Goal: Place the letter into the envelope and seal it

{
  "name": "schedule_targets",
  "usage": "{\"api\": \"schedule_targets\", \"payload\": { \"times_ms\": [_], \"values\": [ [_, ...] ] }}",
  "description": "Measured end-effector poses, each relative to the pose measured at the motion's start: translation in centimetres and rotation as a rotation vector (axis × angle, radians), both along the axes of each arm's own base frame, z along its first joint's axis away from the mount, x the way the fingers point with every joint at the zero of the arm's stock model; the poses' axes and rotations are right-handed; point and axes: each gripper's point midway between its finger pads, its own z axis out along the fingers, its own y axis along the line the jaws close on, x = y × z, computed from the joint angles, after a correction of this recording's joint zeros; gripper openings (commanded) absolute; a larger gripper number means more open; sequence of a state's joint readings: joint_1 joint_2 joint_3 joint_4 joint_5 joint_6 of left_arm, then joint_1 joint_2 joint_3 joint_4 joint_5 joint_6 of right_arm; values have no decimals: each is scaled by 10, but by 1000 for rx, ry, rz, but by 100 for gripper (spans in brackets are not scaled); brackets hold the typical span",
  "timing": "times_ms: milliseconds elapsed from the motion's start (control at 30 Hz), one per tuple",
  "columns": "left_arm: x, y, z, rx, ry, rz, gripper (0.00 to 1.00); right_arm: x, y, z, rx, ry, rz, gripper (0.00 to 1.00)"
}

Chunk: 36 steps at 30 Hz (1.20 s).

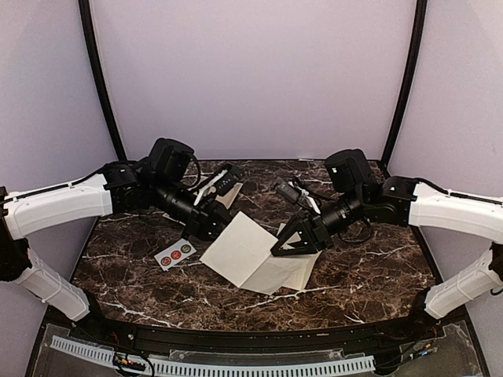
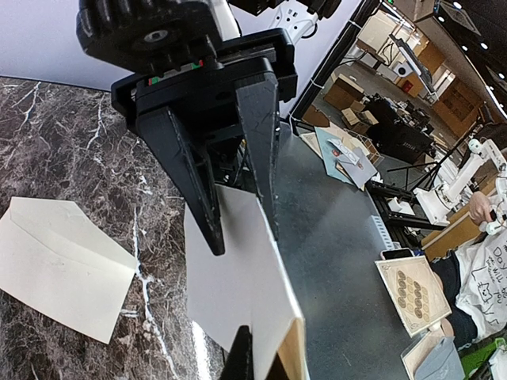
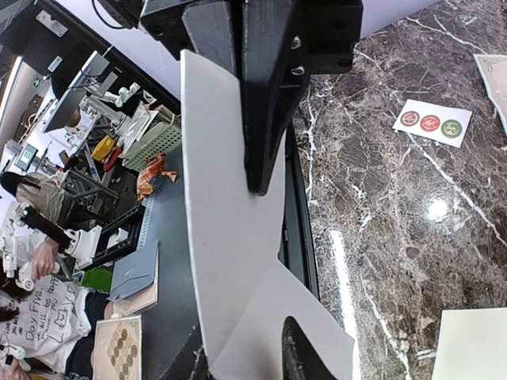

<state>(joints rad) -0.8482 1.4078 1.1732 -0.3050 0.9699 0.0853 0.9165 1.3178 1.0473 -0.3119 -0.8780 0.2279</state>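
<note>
The letter (image 1: 240,251) is a white folded sheet held up off the table between both arms. My left gripper (image 1: 211,228) is shut on its upper left edge, and the left wrist view shows the letter (image 2: 238,293) pinched between the left gripper (image 2: 245,241) fingers. My right gripper (image 1: 287,245) is closing on the right side; in its wrist view the letter (image 3: 230,237) runs between the right gripper (image 3: 238,186) fingers and hides one of them. The cream envelope (image 1: 295,275) lies flat on the table under the letter's right part, and shows as the envelope (image 2: 63,265) and the envelope (image 3: 471,344).
A small white strip of round stickers (image 1: 174,253) lies on the dark marble table (image 1: 354,267), left of the letter; the sticker strip (image 3: 432,123) also shows past the right gripper. Purple walls close the back and sides. A slotted rail (image 1: 236,365) runs along the near edge.
</note>
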Motion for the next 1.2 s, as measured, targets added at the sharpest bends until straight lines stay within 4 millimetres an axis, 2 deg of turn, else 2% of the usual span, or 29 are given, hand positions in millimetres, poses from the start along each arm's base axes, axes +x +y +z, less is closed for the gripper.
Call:
{"api": "schedule_targets", "payload": {
  "times_ms": [133,300,367,400,433,500,633,700,767,867,967,1067,1200],
  "values": [
    [1,0,0,-1,6,5,0,0,-2,1,4,-10,-9,1],
    [7,-1,-1,2,-7,29,5,2,-3,4,13,-24,-29,0],
    [14,0,-2,8,-25,68,19,3,-4,6,19,-36,-41,0],
    [18,1,-2,7,-39,88,30,3,-5,7,22,-41,-47,0],
    [25,5,-2,11,-46,128,36,4,-6,8,25,-46,-56,0],
    [39,15,1,9,-73,205,54,5,-7,10,31,-60,-74,0],
    [74,47,23,-35,-166,426,77,13,-10,14,48,-96,-137,0],
    [89,69,43,-76,-242,562,83,18,-12,17,61,-110,-180,0],
    [92,86,64,-131,-307,657,86,25,-14,20,81,-124,-224,0],
    [83,103,91,-224,-380,712,87,35,-18,26,115,-141,-307,0],
    [76,110,105,-291,-408,727,87,45,-22,33,169,-148,-386,0],
    [76,108,103,-309,-374,731,87,50,-24,39,236,-144,-440,0],
    [78,96,70,-301,-230,718,88,56,-27,52,325,-141,-492,0]
  ]
}}
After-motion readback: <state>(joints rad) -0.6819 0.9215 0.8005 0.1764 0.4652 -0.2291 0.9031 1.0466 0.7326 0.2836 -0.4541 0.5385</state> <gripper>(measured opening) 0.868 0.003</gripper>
